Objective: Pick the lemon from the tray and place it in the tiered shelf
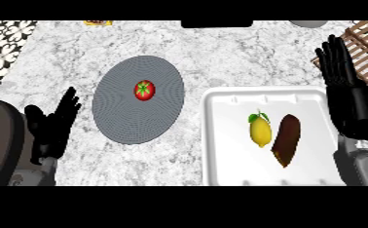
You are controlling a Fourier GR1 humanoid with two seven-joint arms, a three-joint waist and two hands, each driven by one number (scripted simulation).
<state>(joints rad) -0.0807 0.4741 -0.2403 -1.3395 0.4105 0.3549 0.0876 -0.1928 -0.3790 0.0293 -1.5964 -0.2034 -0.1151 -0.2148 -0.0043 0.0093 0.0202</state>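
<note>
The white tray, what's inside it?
Inside the white tray lie a yellow lemon with a green leaf and, right beside it, a dark brown eggplant. Nothing covers them. The tray's near edge runs out of view, so that strip cannot be seen.

Left hand (49,124) is being held open at lower left, fingers straight and raised. Right hand (343,83) is being held open at right edge, fingers extended upward.

Single head view, steeply down onto marble counter (237,66), forearms entering from below
</note>
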